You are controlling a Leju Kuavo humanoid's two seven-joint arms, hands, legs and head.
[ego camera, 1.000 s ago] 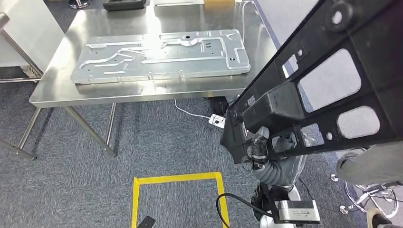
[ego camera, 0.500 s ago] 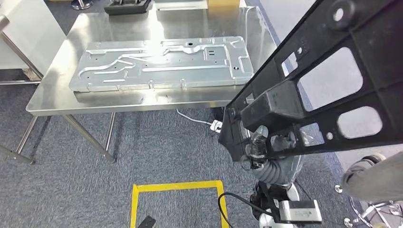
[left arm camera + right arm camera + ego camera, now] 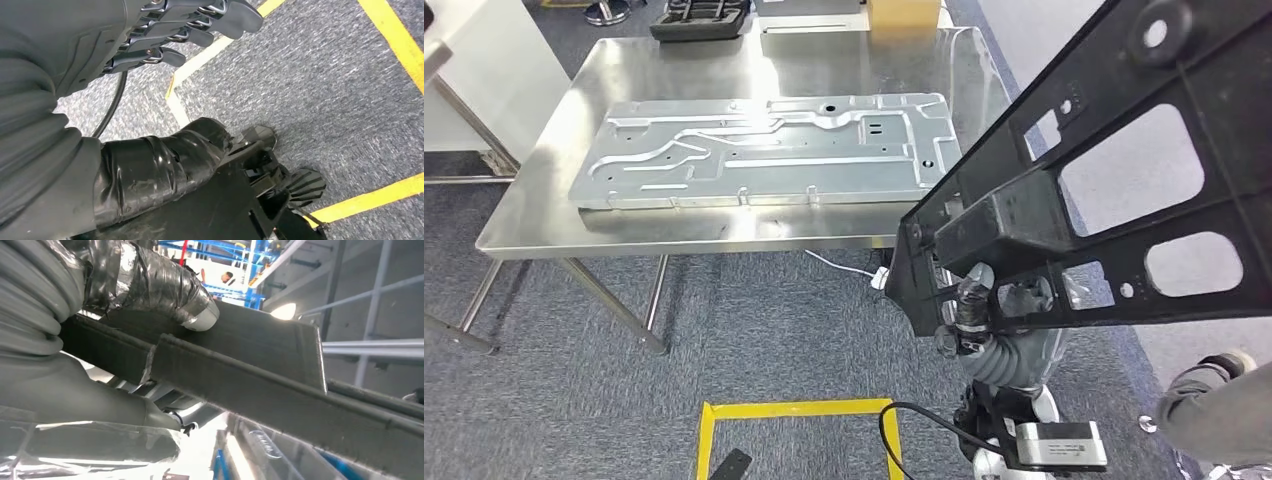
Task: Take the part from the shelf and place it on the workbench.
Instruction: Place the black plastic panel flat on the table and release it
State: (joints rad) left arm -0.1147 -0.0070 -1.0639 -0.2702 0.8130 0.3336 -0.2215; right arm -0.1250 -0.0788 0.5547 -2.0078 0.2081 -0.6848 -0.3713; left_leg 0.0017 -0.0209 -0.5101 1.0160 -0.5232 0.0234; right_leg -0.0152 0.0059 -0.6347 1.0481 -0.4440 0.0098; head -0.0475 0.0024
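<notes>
Nearer now than 1 second ago, the counter (image 3: 544,215) has slid lower in our head view as we walk up; that is the camera moving, not the things. Our right hand (image 3: 972,300) holds the part (image 3: 1064,200), a black open-framed panel, by a bar at its lower end, with the thumb over a rib in the right wrist view. It rides in the air off the counter's right edge, long axis slanting up and to the right. We judge it stiff, light for its size and awkward, best gripped on a bar. Our left hand (image 3: 185,30) hangs by the floor with fingers loosely apart, holding nothing. A silver stamped plate (image 3: 764,150) covers the counter's middle.
</notes>
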